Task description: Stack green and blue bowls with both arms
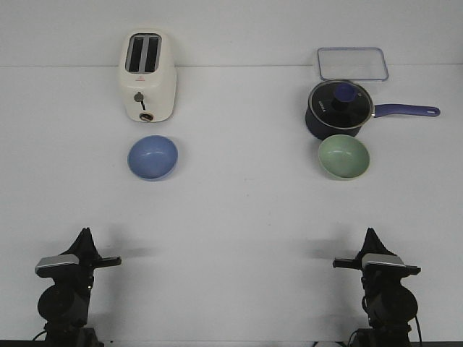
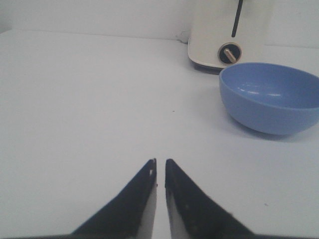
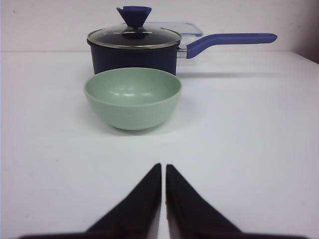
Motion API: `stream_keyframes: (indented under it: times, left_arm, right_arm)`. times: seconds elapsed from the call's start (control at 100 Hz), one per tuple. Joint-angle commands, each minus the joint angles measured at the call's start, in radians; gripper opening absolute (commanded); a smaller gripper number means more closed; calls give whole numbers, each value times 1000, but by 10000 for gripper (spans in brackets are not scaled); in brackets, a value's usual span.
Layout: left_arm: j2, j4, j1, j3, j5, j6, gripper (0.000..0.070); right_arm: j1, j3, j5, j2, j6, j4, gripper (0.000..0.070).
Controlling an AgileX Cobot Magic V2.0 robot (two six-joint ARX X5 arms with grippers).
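Observation:
The blue bowl (image 1: 153,157) sits upright and empty on the white table, left of centre, just in front of a toaster; it also shows in the left wrist view (image 2: 270,97). The green bowl (image 1: 344,156) sits upright and empty at the right, just in front of a saucepan; it also shows in the right wrist view (image 3: 132,97). My left gripper (image 1: 85,235) is shut and empty at the near left, well short of the blue bowl (image 2: 160,161). My right gripper (image 1: 372,233) is shut and empty at the near right, well short of the green bowl (image 3: 163,166).
A cream toaster (image 1: 147,74) stands behind the blue bowl. A dark navy saucepan (image 1: 338,110) with a glass lid and a long handle pointing right stands behind the green bowl. A clear rectangular lid (image 1: 352,63) lies at the back right.

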Motion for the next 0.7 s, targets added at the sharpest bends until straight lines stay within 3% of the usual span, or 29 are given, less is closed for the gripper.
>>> stream_keyframes:
  times: [0.0, 0.33, 0.43, 0.59, 0.63, 0.69]
  left_arm:
    - [-2, 13, 0, -20, 5, 7, 14]
    - [-2, 12, 0, -20, 5, 7, 15]
    - [-2, 13, 0, -20, 5, 7, 14]
    - [-2, 12, 0, -20, 5, 7, 15]
    - [-2, 13, 0, -20, 5, 7, 15]
    - [-2, 12, 0, -20, 5, 7, 15]
  right_arm:
    - [0, -3, -2, 0, 3, 14, 12]
    - [0, -3, -14, 0, 293, 8, 12]
    - [0, 39, -64, 0, 336, -5, 8]
    - [0, 251, -23, 97, 380, -84, 13]
    - [0, 315, -12, 158, 367, -96, 45]
    - [-1, 409, 1, 272, 339, -112, 190]
